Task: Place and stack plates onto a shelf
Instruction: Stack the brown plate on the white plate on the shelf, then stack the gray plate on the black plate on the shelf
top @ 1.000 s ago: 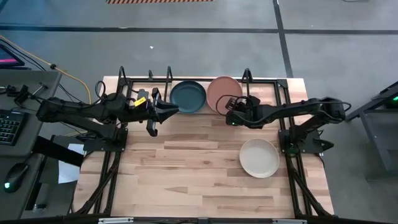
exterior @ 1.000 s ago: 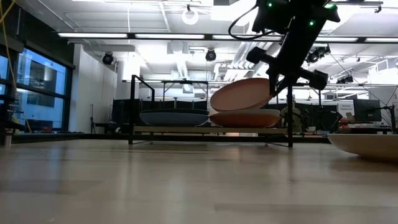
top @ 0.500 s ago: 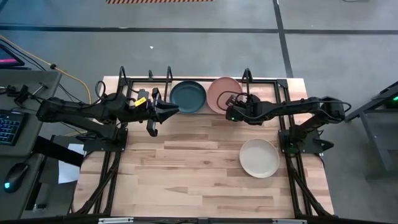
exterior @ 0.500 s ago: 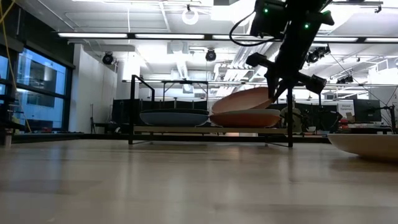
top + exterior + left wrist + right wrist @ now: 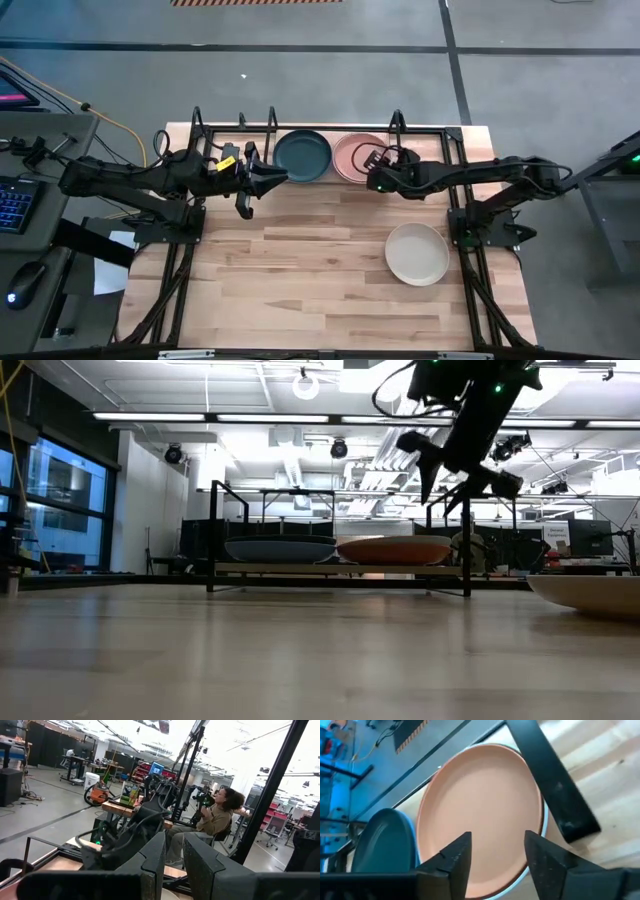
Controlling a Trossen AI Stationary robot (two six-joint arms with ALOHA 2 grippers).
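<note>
A terracotta pink plate [image 5: 480, 805] lies flat on top of a stack [image 5: 393, 548] at the right end of the shelf [image 5: 340, 568]. A dark blue plate [image 5: 302, 155] sits on the shelf to its left. My right gripper [image 5: 495, 852] hangs open just above the pink plate's near rim [image 5: 372, 168], touching nothing. My left gripper [image 5: 280, 177] waits high above the table, left of the blue plate. Its fingers [image 5: 157, 860] stand a narrow gap apart with nothing between them. A cream plate [image 5: 418, 253] rests on the tabletop at the near right.
The shelf's black frame [image 5: 430, 130] and upright loops [image 5: 397, 122] stand around the plates. A pale rim [image 5: 544, 827] shows under the pink plate. A seated person [image 5: 215, 817] is in the room beyond the table. Bare wood [image 5: 300, 270] lies near the front.
My right gripper has lowered the pink plate, which hung tilted by its near rim, until it lay flat on the stack. The gripper has then opened, let go and risen slightly.
</note>
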